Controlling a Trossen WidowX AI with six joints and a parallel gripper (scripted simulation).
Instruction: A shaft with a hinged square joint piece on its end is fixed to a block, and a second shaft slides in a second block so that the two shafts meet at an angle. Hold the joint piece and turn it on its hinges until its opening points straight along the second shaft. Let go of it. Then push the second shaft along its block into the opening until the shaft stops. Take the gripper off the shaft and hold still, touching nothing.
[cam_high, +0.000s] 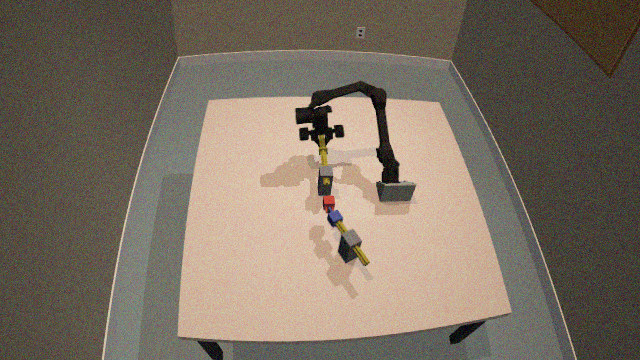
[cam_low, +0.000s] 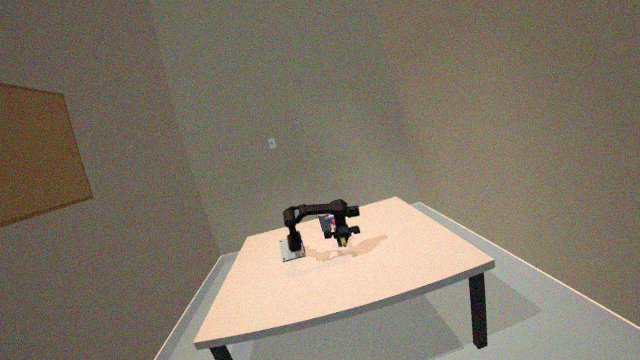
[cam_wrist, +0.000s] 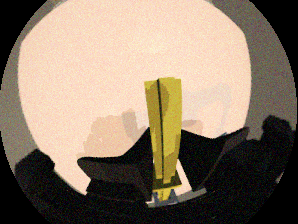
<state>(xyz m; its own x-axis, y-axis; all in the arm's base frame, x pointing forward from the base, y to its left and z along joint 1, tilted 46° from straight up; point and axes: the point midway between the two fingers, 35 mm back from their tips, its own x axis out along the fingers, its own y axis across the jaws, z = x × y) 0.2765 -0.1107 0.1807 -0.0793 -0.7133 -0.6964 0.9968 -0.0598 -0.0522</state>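
One camera hangs high above, looking steeply down over the whole table (cam_high: 250, 300). Another stands far off across the room, facing a corner, catching the same table and arm (cam_low: 320, 209). The third rides the wrist, up close, staring along the yellow shaft (cam_wrist: 162, 136).

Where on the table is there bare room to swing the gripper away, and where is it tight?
Bare: the wide strip left of the shaft line, the near stretch past the lower block, and the right side beyond the arm base. Crowded: the line from the gripper, shut on the yellow shaft, through the upper block, red piece and blue piece.
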